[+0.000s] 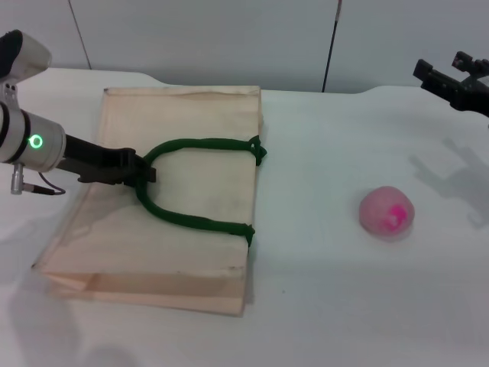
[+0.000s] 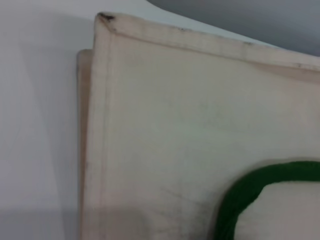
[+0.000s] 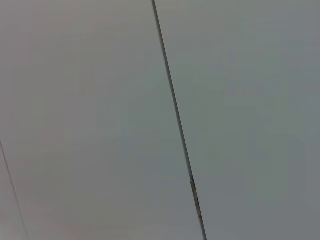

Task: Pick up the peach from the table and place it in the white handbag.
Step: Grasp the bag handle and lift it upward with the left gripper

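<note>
White handbag (image 1: 183, 229) lies flat on the left half of the table (image 1: 321, 306). Left gripper (image 1: 141, 174) reaches over the bag, its tips at the bend of the green rope handle (image 1: 200, 220); whether it pinches the rope cannot be told. Peach (image 1: 387, 212) rests on the table, well right of the bag. Right gripper (image 1: 451, 82) hangs at far right, above the table; its fingers are open.
</note>
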Available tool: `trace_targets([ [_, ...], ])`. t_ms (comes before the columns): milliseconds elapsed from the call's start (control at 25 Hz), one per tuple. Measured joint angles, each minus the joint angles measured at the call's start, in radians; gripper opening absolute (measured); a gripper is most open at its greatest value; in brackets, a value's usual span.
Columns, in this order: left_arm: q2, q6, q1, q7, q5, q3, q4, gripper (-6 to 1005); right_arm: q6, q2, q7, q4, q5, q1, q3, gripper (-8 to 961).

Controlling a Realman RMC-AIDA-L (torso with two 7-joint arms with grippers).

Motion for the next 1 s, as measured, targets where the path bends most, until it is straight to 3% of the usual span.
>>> trace_targets([
  [400,-0.001,-0.007,-0.007,-0.009,0.001,0.000,0.001,421,0.000,0.001,0.000,0.000,0.001,0.001,0.000,885],
  [480,-0.002,-0.018,-0.009,-0.012,0.001,0.000,0.004,318,0.000,0.002,0.000,0.000,0.001,0.001,0.000,885],
  [1000,-0.002,-0.039,-0.010,-0.013,0.001,0.000,0.015,138,0.002,0.002,0.000,0.000,0.002,0.002,-0.002,884],
])
